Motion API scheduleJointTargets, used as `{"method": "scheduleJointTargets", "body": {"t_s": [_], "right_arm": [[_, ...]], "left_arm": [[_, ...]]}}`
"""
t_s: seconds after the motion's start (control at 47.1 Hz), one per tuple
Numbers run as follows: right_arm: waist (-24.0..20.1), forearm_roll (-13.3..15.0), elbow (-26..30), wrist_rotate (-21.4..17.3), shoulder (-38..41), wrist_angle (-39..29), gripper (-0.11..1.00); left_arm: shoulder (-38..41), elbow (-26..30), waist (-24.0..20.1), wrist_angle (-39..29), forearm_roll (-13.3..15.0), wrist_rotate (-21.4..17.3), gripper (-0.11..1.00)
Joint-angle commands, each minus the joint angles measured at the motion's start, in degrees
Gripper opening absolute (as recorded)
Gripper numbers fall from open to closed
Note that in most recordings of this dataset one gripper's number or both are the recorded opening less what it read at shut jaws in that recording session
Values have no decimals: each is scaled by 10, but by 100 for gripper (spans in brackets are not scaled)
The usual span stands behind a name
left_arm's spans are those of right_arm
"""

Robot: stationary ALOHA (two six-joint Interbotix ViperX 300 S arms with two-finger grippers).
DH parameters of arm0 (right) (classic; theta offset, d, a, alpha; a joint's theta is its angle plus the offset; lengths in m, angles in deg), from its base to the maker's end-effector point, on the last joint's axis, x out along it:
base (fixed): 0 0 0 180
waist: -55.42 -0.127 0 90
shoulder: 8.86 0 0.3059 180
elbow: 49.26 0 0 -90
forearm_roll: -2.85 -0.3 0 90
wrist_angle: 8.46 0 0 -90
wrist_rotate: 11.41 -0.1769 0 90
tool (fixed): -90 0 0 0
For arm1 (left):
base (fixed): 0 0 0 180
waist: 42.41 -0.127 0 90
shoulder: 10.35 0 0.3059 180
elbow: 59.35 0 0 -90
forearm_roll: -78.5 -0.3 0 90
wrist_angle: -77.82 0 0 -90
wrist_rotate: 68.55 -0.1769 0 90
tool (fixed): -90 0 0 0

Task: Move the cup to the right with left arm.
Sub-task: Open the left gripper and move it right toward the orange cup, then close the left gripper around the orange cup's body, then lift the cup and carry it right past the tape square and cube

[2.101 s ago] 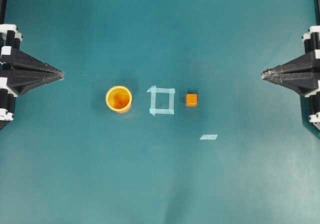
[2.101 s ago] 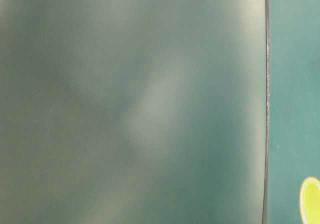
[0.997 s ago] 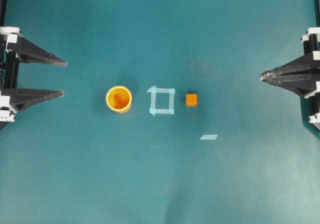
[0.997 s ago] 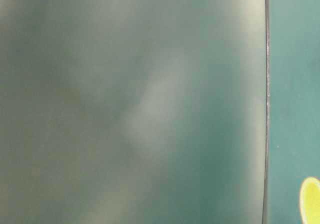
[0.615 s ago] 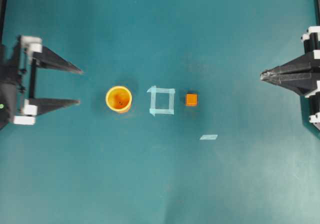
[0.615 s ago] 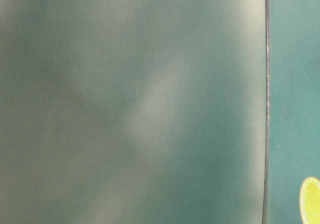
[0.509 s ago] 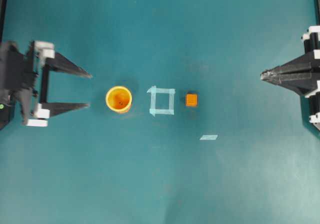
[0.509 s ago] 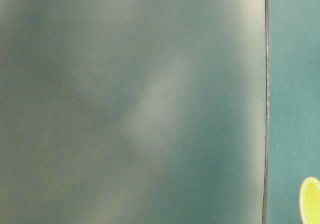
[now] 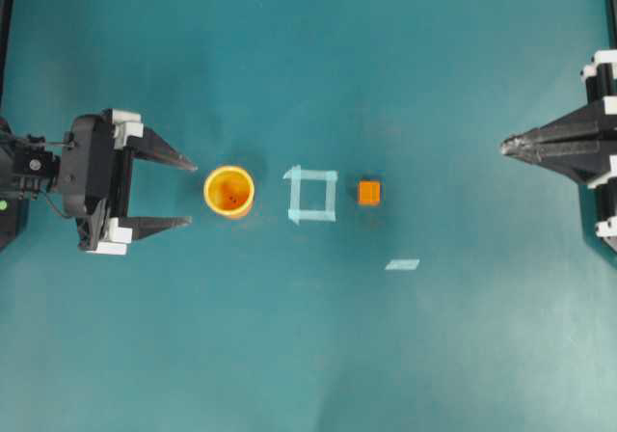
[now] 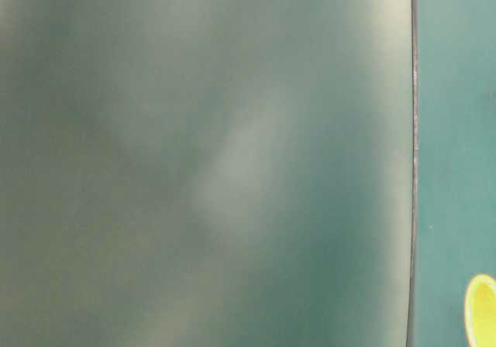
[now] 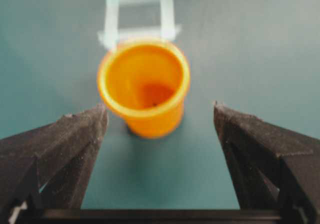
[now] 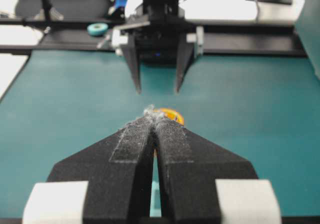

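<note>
Left hand (image 9: pixel 188 196), fingers apart, just short of the cup (image 9: pixel 229 191): light, rigid, smooth plastic, likely tippable; best gripped across its side wall, low

i work in a robotics lab: a teal desk (image 9: pixel 308 355) marked with a tape square (image 9: pixel 311 194), black frame rails (image 12: pixel 75 48) beyond its far edge.

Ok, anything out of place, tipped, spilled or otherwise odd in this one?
Only the table-level view: it is a blurred grey-green wash showing just a sliver of the cup. On the table, the cup stands upright, the orange cube and tape square lie tidy, nothing spilled.
</note>
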Motion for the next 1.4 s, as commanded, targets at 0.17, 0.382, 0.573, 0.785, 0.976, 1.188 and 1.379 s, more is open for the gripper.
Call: {"method": "scheduleJointTargets", "body": {"t_s": [0.17, 0.382, 0.573, 0.785, 0.976, 1.188, 1.379], "right_arm": [[0, -1, 19, 2, 2, -7, 0], [0, -1, 19, 2, 2, -9, 0], [0, 0, 19, 2, 1, -9, 0], [0, -1, 19, 2, 1, -9, 0], [0, -1, 20, 1, 1, -16, 0], [0, -1, 20, 0, 1, -17, 0], [0, 0, 20, -1, 2, -18, 0]], "left_arm": [[54, 0, -19, 49, 4, 12, 83], [120, 27, -21, 66, 4, 23, 83], [159, 57, -21, 82, 4, 27, 83], [187, 77, -21, 95, 3, 28, 83], [212, 94, -21, 114, 4, 29, 83], [232, 106, -21, 118, 3, 28, 83], [234, 104, -21, 119, 3, 25, 73]]}}
